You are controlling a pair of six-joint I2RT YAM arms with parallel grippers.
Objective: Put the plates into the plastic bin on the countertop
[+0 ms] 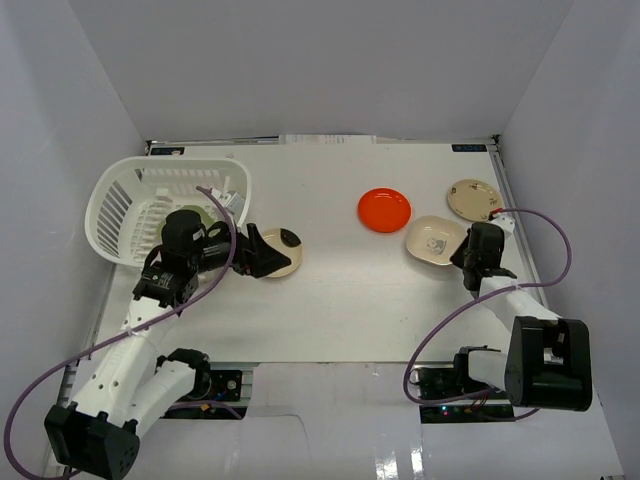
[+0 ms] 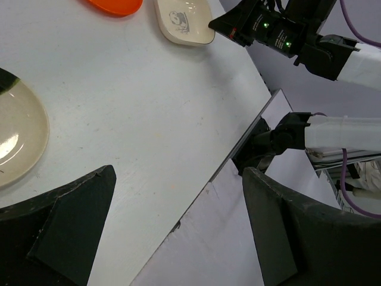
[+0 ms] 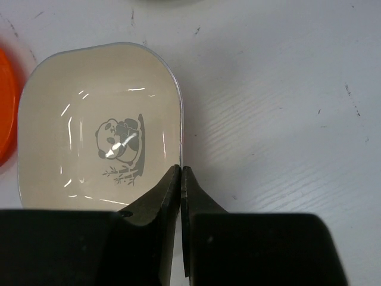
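Observation:
My right gripper (image 3: 180,170) is shut on the near right rim of a cream rounded-square plate with a panda print (image 3: 89,119); in the top view it (image 1: 460,254) holds that plate (image 1: 434,240) at the right of the countertop (image 1: 360,300). An orange-red plate (image 1: 384,208) lies just left of it, and a cream round plate (image 1: 472,198) lies behind it. My left gripper (image 1: 272,254) is open and empty, beside another cream plate (image 1: 285,252), which shows at the left edge of the left wrist view (image 2: 18,137). The white plastic bin (image 1: 110,200) stands at the far left with a plate inside.
White walls enclose the countertop on three sides. The table's near edge (image 2: 226,161) lies toward the arm bases from my left gripper (image 2: 178,208). Purple cables loop beside both arm bases. The bin sits close behind my left arm.

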